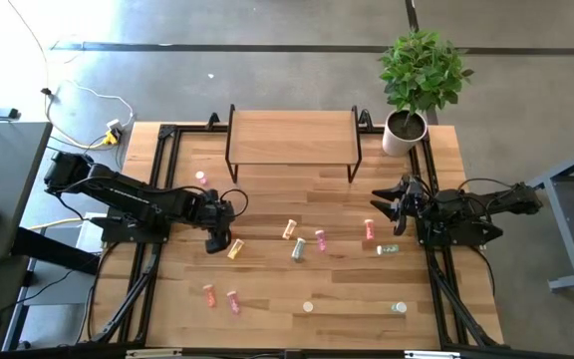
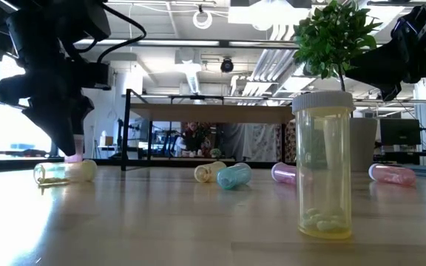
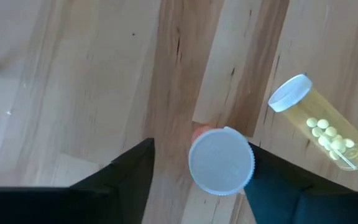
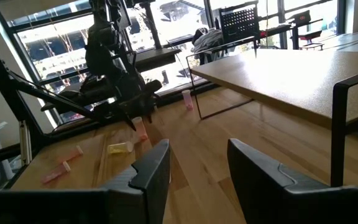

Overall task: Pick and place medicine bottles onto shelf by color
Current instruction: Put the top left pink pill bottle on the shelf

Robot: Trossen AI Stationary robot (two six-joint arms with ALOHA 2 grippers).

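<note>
Left claw (image 3: 191, 171) poised over 1 upright orange bottle (image 3: 219, 158) on the bench (image 1: 297, 309), its 2 fingers (image 3: 126, 171) straddling the white cap with a gap visible on the left side only, so nothing is gripped yet. A yellow bottle (image 3: 325, 127) lies on its side just beside it. Right claw (image 4: 197, 165) hangs over the bench's right side, fingers part-open and empty. Shelf (image 1: 292, 135) stands at the far edge, its top bare in the high view; other bottles, pink (image 1: 320, 240), green (image 1: 297, 249) and yellow (image 1: 289, 229), lie scattered mid-bench, so sorting appears barely begun.

Handling, as judged: the bottle is likely light, rigid plastic with a smooth round wall, prone to tipping or rolling if nudged off-centre. Hold is best taken across the body just under the ribbed cap, fingers square to the axis, with modest squeeze.
</note>
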